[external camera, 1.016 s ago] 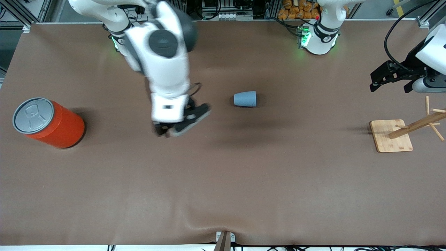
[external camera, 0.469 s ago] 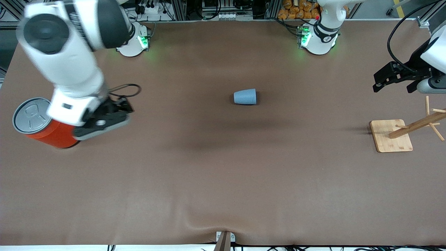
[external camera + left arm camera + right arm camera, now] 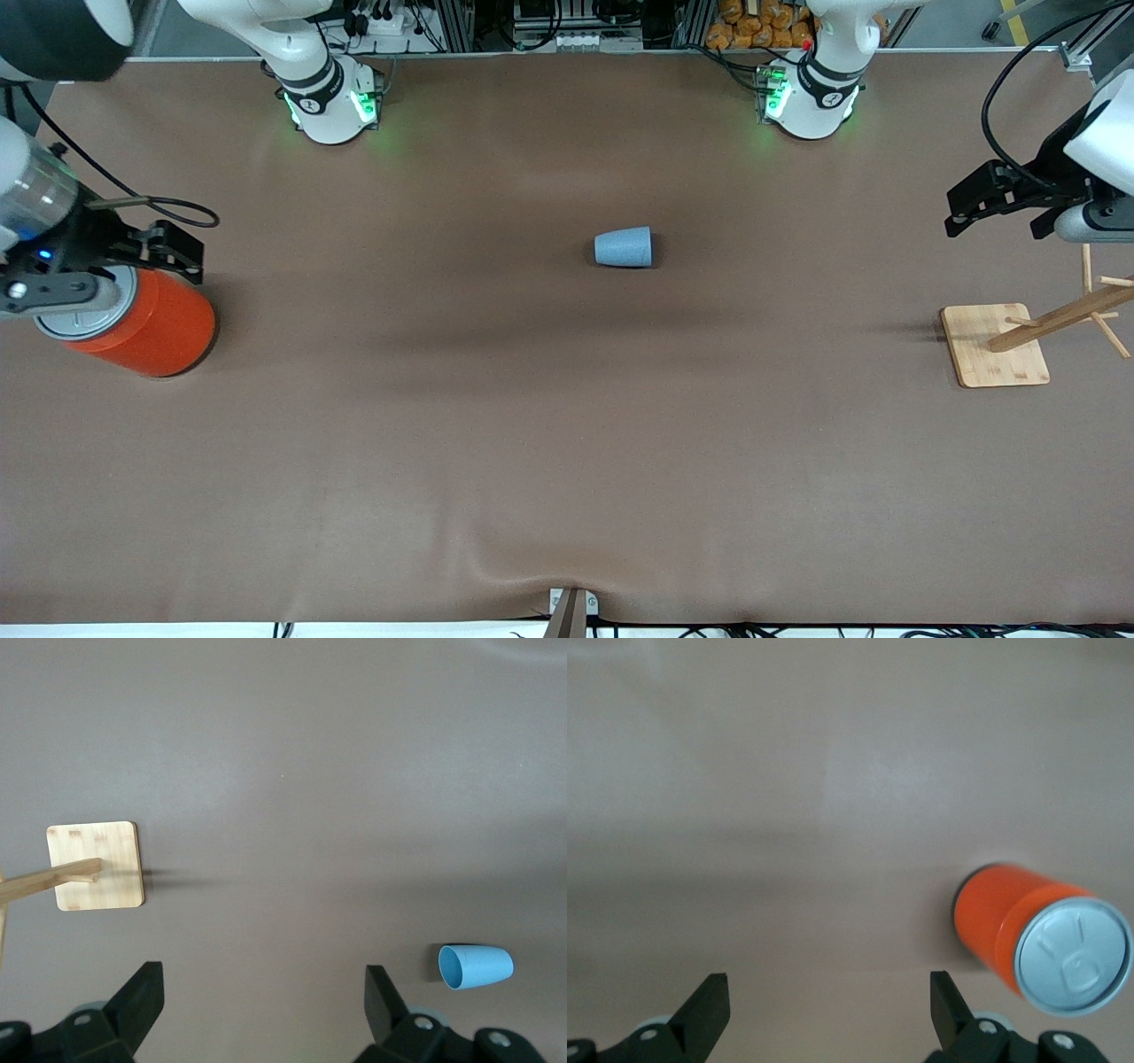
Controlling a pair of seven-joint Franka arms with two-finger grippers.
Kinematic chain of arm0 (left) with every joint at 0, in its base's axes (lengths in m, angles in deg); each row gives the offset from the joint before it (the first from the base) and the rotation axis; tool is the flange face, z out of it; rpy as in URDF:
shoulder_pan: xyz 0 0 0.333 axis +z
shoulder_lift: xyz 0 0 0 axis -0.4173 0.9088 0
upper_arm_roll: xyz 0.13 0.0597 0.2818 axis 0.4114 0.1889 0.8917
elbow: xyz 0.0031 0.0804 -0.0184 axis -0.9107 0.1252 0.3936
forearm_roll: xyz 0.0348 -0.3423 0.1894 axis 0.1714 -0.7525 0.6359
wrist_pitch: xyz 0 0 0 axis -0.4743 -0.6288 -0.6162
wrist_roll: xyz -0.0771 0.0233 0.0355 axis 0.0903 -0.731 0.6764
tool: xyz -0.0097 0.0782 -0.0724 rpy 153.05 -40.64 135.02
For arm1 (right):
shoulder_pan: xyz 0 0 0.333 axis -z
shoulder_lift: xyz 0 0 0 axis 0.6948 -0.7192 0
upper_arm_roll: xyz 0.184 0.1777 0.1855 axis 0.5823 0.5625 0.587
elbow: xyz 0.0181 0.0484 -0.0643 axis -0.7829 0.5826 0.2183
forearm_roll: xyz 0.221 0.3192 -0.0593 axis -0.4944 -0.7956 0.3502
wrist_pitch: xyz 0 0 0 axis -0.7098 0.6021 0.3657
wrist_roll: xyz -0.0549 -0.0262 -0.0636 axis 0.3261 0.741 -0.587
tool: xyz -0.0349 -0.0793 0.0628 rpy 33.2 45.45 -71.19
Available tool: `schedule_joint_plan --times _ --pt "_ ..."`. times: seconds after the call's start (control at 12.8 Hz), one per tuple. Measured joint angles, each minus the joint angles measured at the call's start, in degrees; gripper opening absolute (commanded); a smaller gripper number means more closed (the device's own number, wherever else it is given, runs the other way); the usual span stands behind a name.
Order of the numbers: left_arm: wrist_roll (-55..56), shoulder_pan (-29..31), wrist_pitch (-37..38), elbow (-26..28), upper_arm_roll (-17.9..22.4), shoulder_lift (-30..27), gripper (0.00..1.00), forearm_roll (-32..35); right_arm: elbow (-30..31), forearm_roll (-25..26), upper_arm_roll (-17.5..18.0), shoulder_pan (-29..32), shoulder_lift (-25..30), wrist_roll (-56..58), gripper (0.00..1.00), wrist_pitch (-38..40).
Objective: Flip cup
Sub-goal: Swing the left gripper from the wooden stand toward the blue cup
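The small light blue cup (image 3: 623, 248) lies on its side in the middle of the brown table, its mouth toward the left arm's end. It also shows in the left wrist view (image 3: 477, 966), with the deeper blue inside visible. My right gripper (image 3: 168, 252) is open and empty, up over the orange can at the right arm's end, well away from the cup; its wrist view (image 3: 828, 997) shows bare table between the jaws. My left gripper (image 3: 992, 213) is open and empty, up at the left arm's end; its wrist view (image 3: 264, 992) shows bare table between the jaws.
A large orange can (image 3: 151, 328) with a grey pull-tab lid stands at the right arm's end and shows in the right wrist view (image 3: 1019, 921). A wooden peg rack on a square base (image 3: 992, 346) stands at the left arm's end and shows in the left wrist view (image 3: 96, 865).
My right arm has swung from the middle of the table out to its own end, over the orange can. The cup has not moved. The left gripper has barely shifted.
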State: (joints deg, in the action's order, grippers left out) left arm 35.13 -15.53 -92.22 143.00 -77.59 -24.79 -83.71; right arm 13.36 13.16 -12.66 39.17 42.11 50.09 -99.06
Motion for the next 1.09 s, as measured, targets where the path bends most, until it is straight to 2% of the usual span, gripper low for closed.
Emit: schedule_joint_plan --times 0.16,0.31,0.55,0.7,0.86,1.09 --pt "0.0 -0.3 0.0 0.2 -0.5 1.0 1.0 0.0 1.7 -0.6 0.1 1.6 1.8 -1.7 1.0 -0.1" --pt "-0.2 -0.6 0.0 0.7 -1.7 3.6 1.0 -1.8 6.3 -0.9 0.1 3.3 4.9 -2.0 1.0 -2.3" --pt "-0.2 -1.6 -0.1 1.6 -4.0 9.8 1.0 -8.8 16.8 -1.1 0.1 3.8 11.7 -2.1 1.0 -8.0" --pt "-0.2 -2.5 -0.8 3.0 -4.9 13.8 1.0 -13.1 18.5 -1.1 0.1 3.8 13.0 -2.1 1.0 -9.1" --pt "-0.2 -3.4 -5.2 7.8 -6.0 14.8 1.0 -16.9 18.0 -1.1 0.0 4.1 12.9 -2.4 1.0 -8.8" --pt "-1.1 -3.6 -14.9 17.6 -6.7 14.6 1.0 -23.7 17.0 -1.5 -0.5 5.3 13.0 -2.4 1.0 -4.9"
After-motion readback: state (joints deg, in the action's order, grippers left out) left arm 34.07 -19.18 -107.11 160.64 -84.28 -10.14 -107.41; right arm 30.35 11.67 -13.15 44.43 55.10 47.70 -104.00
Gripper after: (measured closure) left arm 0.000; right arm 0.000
